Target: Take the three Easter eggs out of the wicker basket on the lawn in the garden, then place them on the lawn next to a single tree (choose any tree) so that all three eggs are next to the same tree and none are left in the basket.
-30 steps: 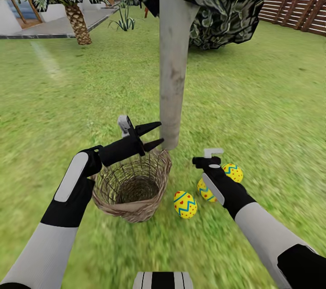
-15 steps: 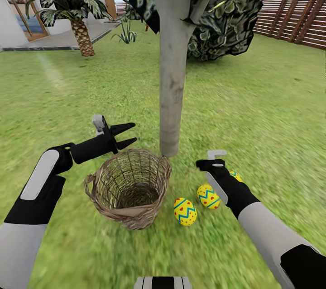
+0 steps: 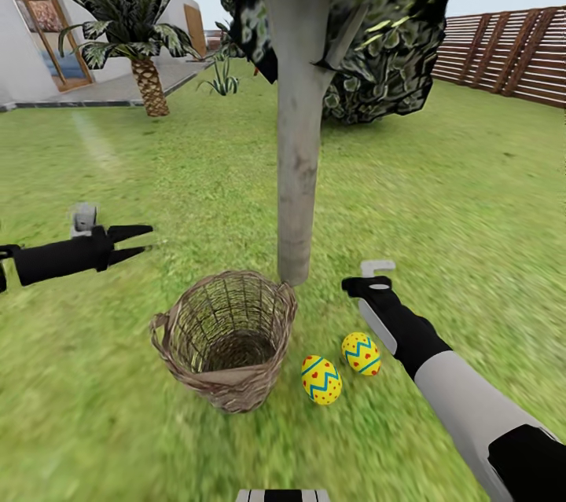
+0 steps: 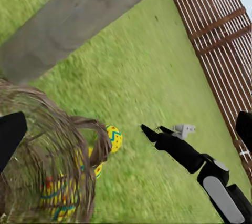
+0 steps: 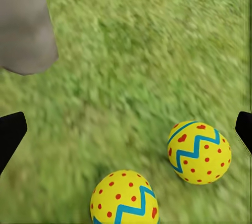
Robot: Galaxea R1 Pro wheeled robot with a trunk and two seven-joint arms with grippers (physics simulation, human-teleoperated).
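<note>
Eggs (image 3: 321, 379) (image 3: 361, 353): yellow, blue zigzag bands, red hearts and dots. Basket (image 3: 228, 337): brown open weave. Trunk (image 3: 299, 172): pale grey. Foliage (image 3: 385, 38): blackish, mottled green-white. Lawn (image 3: 472, 211): mottled green. Fence (image 3: 511, 54): brown slats.
</note>
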